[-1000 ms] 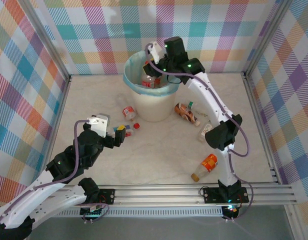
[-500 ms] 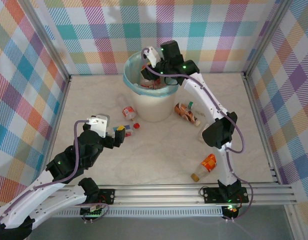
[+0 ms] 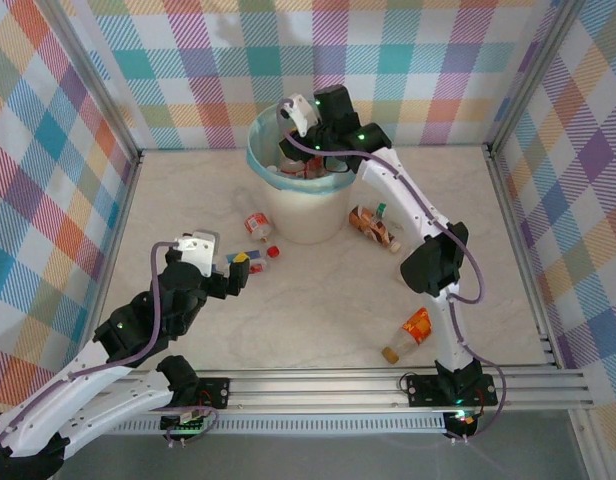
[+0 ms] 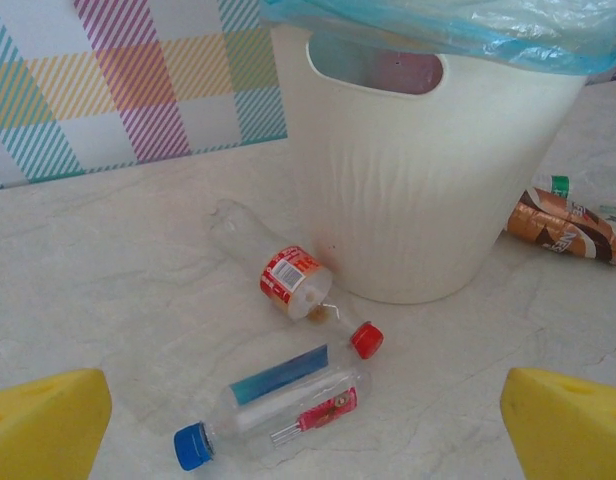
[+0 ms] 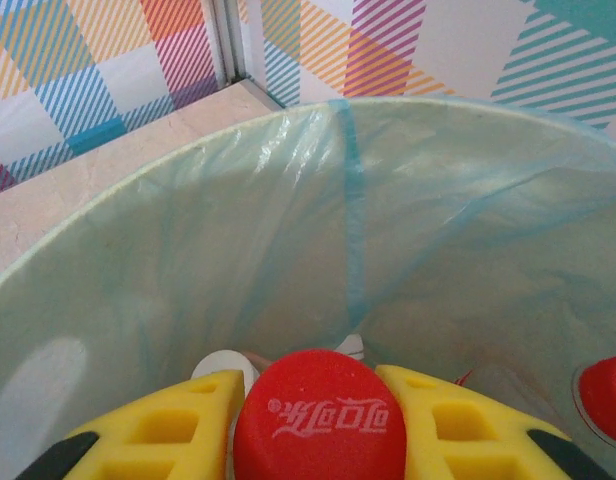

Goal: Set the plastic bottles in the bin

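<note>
1. Yellow pads (image 5: 168,425) of the right gripper (image 5: 313,430) clamped a red-capped bottle (image 5: 318,395) over the bin (image 3: 298,215); a tilted release could bounce it out.
2. Wide open, the left gripper (image 4: 306,425) hung over a blue-capped bottle (image 4: 278,405) lying near the bin; a careless descent might roll it.

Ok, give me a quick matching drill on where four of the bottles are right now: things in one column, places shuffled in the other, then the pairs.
Things:
1. white-lettered red-capped bottle
2. blue-capped bottle
3. orange-labelled bottle
4. brown-labelled bottle

Places:
A. lying on the table just right of the bin
B. lying near the front rail, on the right arm's side
C. clamped in the right tool, over the bin
D. lying on the table ahead of the open left tool

Pairs: 1-C; 2-D; 3-B; 4-A
</note>
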Available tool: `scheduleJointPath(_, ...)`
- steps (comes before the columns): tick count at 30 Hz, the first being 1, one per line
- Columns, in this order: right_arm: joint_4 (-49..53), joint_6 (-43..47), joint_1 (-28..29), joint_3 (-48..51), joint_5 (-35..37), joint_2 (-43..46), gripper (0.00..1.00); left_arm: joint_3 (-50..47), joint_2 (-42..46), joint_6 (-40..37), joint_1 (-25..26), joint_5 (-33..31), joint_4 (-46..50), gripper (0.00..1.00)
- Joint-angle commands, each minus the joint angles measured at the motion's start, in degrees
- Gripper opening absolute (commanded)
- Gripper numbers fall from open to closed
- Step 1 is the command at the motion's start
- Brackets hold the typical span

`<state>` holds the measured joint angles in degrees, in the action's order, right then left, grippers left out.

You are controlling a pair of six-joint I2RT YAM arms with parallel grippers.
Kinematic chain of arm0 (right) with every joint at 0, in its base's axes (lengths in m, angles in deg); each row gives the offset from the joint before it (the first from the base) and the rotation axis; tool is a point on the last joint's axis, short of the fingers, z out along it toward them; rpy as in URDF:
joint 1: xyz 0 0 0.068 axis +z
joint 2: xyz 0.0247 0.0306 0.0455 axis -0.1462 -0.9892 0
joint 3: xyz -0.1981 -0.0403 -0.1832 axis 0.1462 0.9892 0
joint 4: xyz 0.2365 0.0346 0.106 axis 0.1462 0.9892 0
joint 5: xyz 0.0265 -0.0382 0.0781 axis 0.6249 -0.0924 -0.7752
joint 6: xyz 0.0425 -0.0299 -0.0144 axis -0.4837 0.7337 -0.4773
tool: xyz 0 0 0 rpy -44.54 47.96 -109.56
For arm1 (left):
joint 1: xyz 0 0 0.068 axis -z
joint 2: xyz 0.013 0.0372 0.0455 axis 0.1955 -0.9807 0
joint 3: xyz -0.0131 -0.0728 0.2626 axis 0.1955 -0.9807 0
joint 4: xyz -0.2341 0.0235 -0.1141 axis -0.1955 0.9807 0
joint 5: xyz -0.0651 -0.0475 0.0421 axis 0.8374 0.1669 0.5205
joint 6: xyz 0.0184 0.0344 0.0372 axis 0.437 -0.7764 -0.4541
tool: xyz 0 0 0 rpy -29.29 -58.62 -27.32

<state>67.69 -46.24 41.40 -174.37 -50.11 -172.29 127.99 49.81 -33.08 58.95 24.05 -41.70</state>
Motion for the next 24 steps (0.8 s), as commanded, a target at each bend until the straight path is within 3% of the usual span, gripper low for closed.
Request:
scheduleJointPath(1, 8.1, 2.4, -1.0, 4.5, 4.1, -5.4, 0.25, -0.9, 0.8, 1.2, -0.6, -1.3, 0.4, 1.00)
scheduleJointPath(9, 5.9, 0.3, -2.5, 6.9, 1.6, -5.2, 0.27, -1.5, 1.4, 1.2, -0.5, -1.8, 0.7, 1.00)
scheduleJointPath(18, 4.0, 1.0, -3.6, 8.0, -7.8, -7.2, 0.27, -2.1, 1.4, 2.2, -0.5, -1.7, 0.2, 1.00)
scheduleJointPath(24, 3.5, 2.0, -3.7, 9.2, -8.1, -8.7, 0.27, -2.6, 2.1, 2.3, -0.5, -1.9, 0.6, 1.00)
